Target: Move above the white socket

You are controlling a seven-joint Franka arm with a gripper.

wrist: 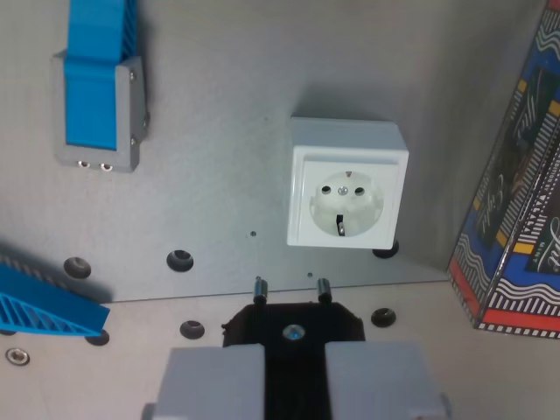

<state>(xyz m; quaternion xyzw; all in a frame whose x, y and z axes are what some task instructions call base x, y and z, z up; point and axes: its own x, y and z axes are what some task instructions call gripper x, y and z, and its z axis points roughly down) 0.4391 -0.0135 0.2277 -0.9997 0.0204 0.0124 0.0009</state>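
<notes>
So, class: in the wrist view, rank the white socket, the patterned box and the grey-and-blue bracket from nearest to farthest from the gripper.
Measured from the gripper at the bottom centre:
1. White socket, just above it, slightly toward the view's right.
2. Patterned box, at the view's right edge.
3. Grey-and-blue bracket, in the top left corner.

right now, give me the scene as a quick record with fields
target: white socket, square housing, round recess with two pin holes, mounted on the grey panel
pincer: pincer at bottom centre, grey fingers holding a black plug, two prongs pointing toward the socket
alignment: plug sits below the socket in the wrist view, slightly toward the wrist view's left of it
contact: none, plug and socket apart
top left: blue and grey fixture
lower left: blue ribbed piece
right edge: patterned box
</notes>
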